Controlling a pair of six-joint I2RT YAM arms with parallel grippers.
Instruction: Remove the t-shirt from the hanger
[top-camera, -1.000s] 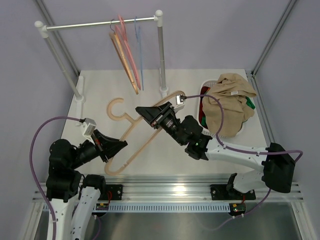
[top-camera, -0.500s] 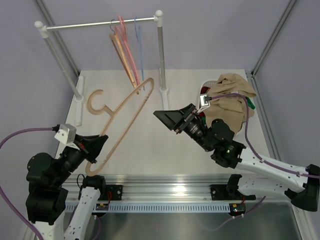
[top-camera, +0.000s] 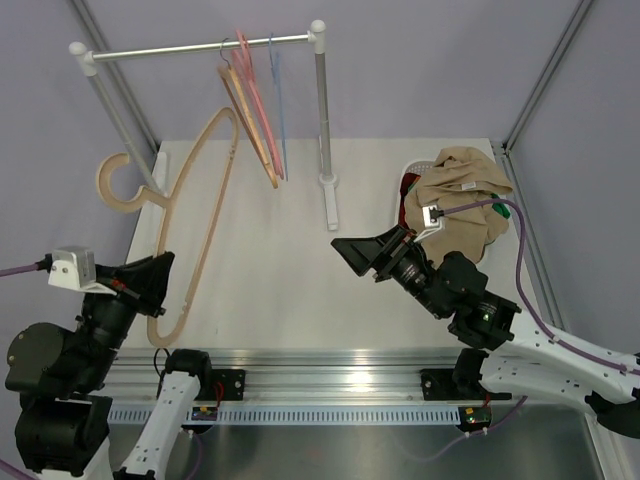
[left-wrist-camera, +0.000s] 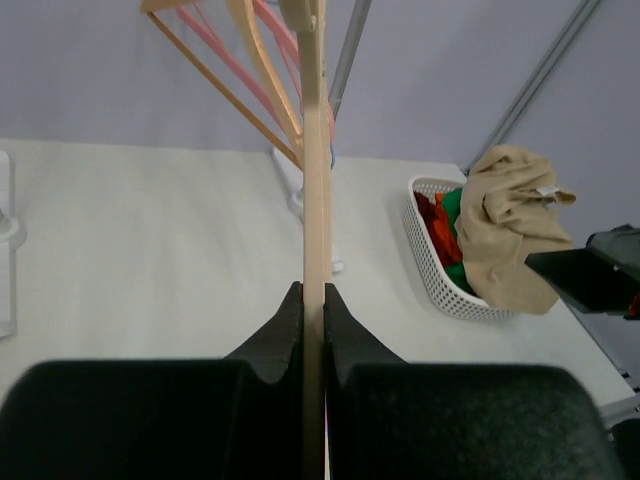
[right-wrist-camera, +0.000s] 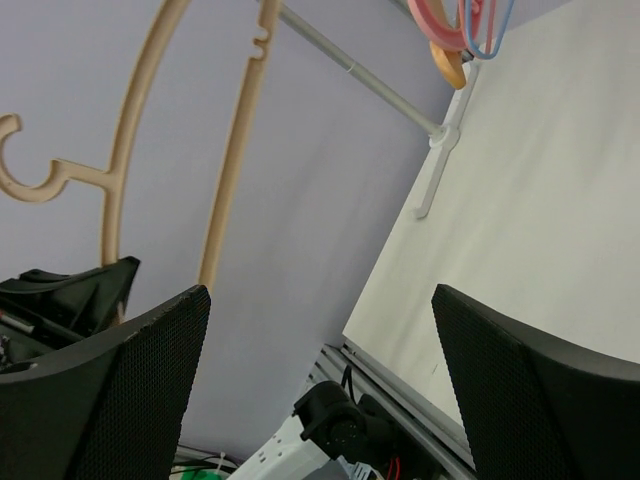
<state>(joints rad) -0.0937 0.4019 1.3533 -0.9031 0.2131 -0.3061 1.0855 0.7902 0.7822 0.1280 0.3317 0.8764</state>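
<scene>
The bare pale beige hanger (top-camera: 200, 200) hangs in the air over the table's left side, tilted, with its hook (top-camera: 115, 185) at the upper left. My left gripper (top-camera: 160, 290) is shut on its lower arm. In the left wrist view that arm (left-wrist-camera: 316, 200) runs straight up from between the shut fingers (left-wrist-camera: 314, 300). The tan t-shirt (top-camera: 460, 195) lies crumpled on top of the basket at the right, also seen as a tan heap (left-wrist-camera: 510, 225). My right gripper (top-camera: 350, 250) stands open and empty at mid-table, apart from the hanger (right-wrist-camera: 235, 150).
A white perforated basket (top-camera: 405, 185) at the back right holds red and green cloths under the t-shirt. A clothes rack with a metal rail (top-camera: 180, 47) and two posts (top-camera: 325, 120) stands at the back. Pink, wooden and blue hangers (top-camera: 255, 100) hang from the rail.
My right gripper opened, let go of the hanger and drew back to the right. My left arm carried the hanger up and to the left.
</scene>
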